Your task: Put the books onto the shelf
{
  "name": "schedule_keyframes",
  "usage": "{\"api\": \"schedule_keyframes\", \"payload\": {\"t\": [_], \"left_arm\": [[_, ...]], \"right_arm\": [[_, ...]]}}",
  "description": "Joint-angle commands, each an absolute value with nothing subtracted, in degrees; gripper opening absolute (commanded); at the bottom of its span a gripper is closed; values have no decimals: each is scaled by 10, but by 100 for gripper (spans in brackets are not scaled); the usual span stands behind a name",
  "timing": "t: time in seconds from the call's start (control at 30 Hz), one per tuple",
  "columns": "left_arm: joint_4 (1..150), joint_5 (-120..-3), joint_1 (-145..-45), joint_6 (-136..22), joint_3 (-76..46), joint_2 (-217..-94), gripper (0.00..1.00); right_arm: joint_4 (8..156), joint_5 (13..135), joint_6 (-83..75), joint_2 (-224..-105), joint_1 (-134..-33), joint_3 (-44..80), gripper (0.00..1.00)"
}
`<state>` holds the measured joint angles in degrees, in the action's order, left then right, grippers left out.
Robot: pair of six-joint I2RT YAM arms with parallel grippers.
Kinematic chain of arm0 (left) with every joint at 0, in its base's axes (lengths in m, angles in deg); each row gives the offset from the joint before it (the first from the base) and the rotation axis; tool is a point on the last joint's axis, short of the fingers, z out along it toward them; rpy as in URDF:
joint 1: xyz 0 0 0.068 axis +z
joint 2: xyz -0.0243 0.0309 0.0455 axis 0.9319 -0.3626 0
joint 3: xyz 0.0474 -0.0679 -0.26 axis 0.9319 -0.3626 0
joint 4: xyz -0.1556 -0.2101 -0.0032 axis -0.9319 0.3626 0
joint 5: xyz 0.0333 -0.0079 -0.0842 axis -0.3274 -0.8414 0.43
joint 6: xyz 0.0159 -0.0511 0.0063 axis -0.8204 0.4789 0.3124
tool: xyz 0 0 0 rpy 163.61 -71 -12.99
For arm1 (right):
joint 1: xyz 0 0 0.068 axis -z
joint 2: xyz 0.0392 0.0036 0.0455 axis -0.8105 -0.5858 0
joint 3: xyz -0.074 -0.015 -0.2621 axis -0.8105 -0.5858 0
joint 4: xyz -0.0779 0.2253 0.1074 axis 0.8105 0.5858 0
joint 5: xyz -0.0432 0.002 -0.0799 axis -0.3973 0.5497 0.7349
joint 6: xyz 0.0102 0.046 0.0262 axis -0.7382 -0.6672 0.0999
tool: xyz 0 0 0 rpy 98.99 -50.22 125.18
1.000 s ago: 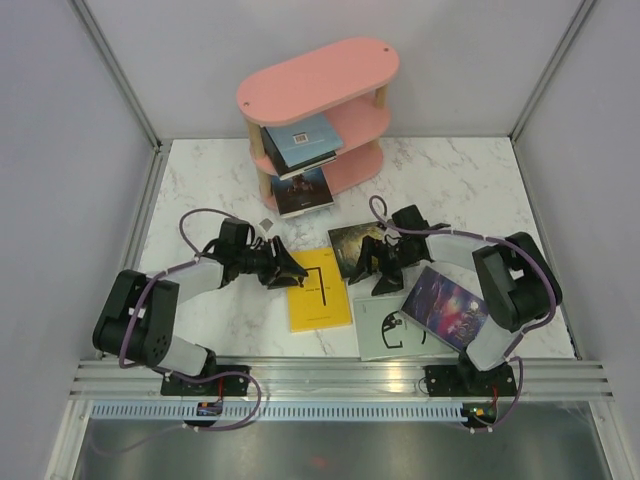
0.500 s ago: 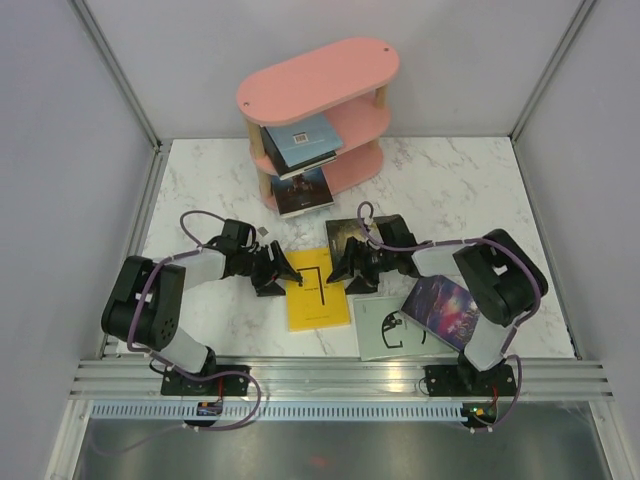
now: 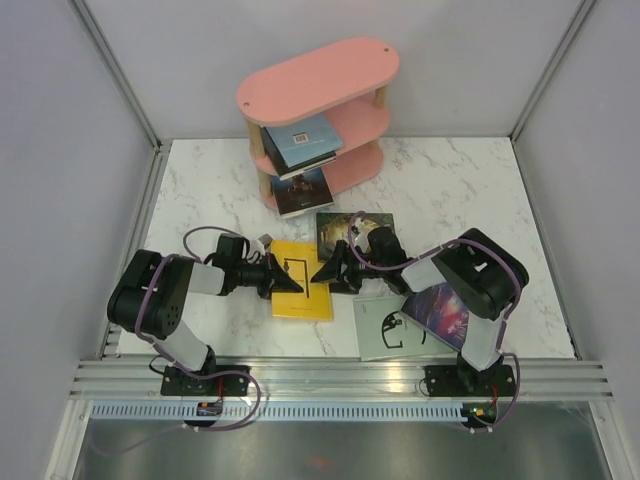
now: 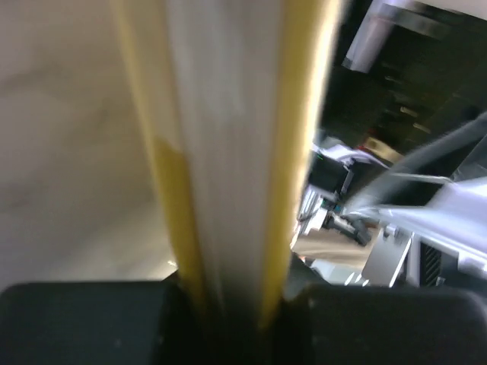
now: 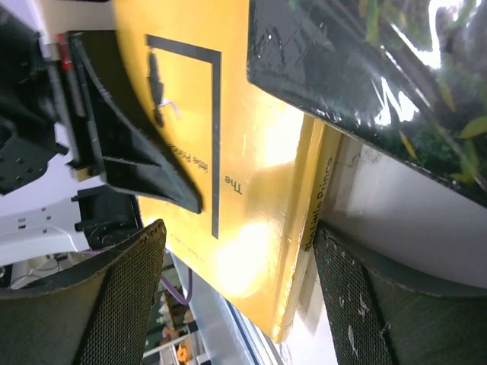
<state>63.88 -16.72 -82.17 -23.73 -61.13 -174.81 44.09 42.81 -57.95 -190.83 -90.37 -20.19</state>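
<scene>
Your left claw (image 3: 288,280) is reaching in low from the left side of the tabletop (image 3: 470,185) and pinching the left edge of the yellow book (image 3: 305,295). In the left wrist view, the page block and both yellow covers are sitting squeezed between its fingers (image 4: 84,323). The yellow book is lying a little left of the tabletop's middle, closer to the near edge than to the far one.

Behind it, the shelf (image 3: 318,85) is standing at the far edge, left of centre. It is already carrying a blue book (image 3: 302,140) on its middle board and a dark book (image 3: 303,192) on its bottom board, both poking out toward you.

Your right claw (image 3: 332,274) is hovering at the yellow book's right edge with its fingers spread wide, straddling the spine and gripping nothing. Just behind that claw a dark green-gold book (image 3: 335,228) is lying flat. In the right wrist view its glossy corner is covering part of the yellow cover.

Farther right, toward the near edge, a pale grey book (image 3: 378,335) is lying flat. A purple galaxy book (image 3: 450,312) is resting partly on it, with your right arm passing above.
</scene>
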Motion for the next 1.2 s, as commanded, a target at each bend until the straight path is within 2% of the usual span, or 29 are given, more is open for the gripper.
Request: {"api": "schedule_keyframes", "payload": {"t": [0.0,0.13,0.3,0.5,0.67,1.0,1.17], "left_arm": [[719,-240,-843,-249,-644,-1751,2],[757,-251,-840,-251,-649,-1685,2],[803,-280,-834,-234,-656,-1523,2],[933,-292,-813,-264,-563,-1431,2],[976,-306,-808,-226,-509,-1367,2],[1027,-331,-807,-77,-456,-1216,2],[964,-348,-808,24,-467,-1159,2]], "right_arm": [[530,484,-638,-1935,-925,-236,81],[539,501,-645,-1893,-925,-251,81],[636,548,-618,-1781,-925,-249,81],[767,580,-572,-1675,-925,-195,84],[874,577,-544,-1650,-925,-109,87],[886,572,-645,-1539,-925,-112,89],[850,559,-696,-1513,-925,-114,89]]}}
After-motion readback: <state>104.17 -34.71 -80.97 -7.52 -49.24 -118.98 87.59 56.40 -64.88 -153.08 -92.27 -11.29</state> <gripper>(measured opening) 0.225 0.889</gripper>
